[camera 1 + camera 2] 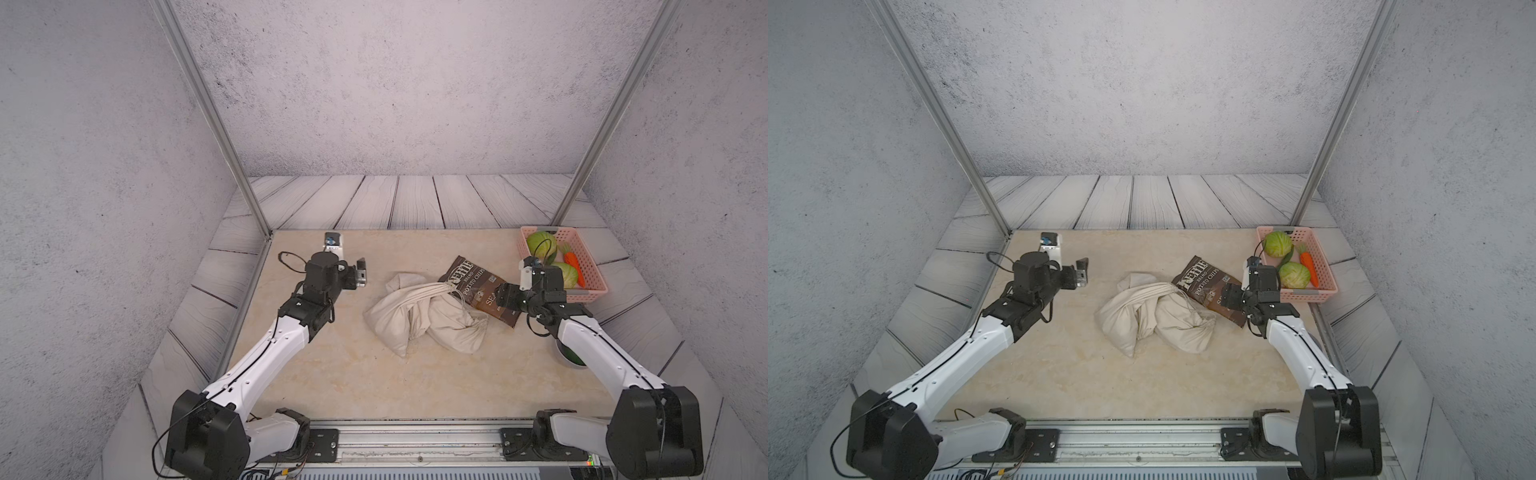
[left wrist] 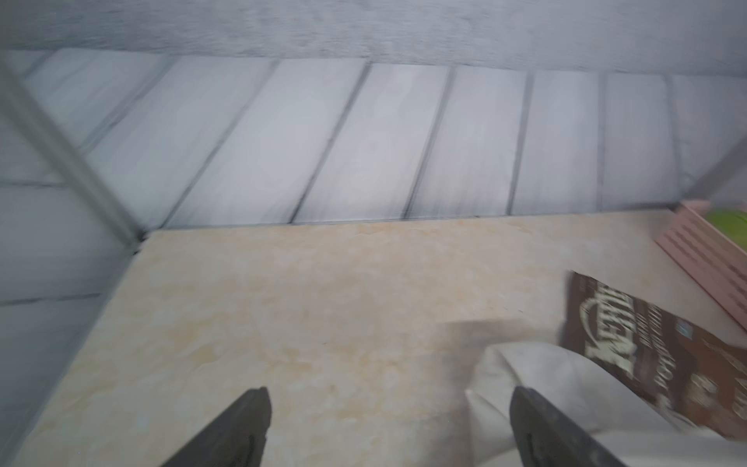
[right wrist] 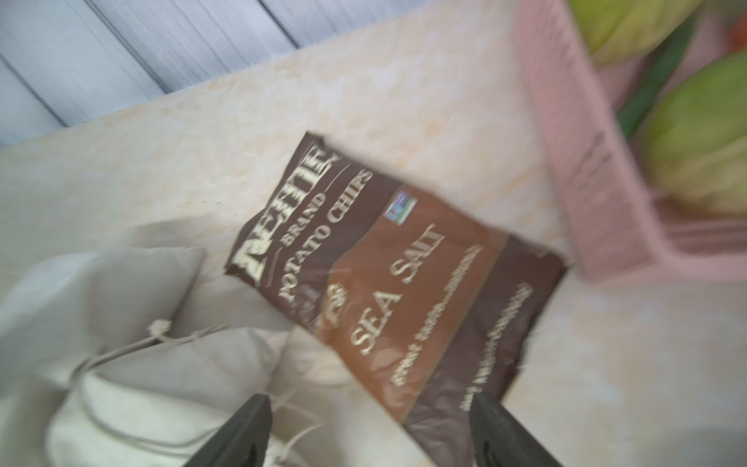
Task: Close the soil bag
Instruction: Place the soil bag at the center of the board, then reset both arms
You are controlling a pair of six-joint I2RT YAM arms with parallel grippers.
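on the beige surface (image 1: 332,374), midway between the two arms, the cream cloth soil bag (image 1: 419,320) lies slumped and creased, its neck against a brown chip bag (image 1: 478,291). it looks soft, floppy and probably weighty with fill, so bare cloth would only bunch; the thin drawstring (image 3: 159,326) at the gathered neck is the place to pinch. the left gripper (image 2: 390,404) hovers off to the side of it, jaws spread, empty. the right gripper (image 3: 368,406) hangs over the chip bag beside the neck, jaws spread, holding nothing.

Spread tool (image 3: 370,399) over soil bag (image 3: 161,396) and chip bag (image 3: 384,275), pink basket (image 3: 586,161) just beside
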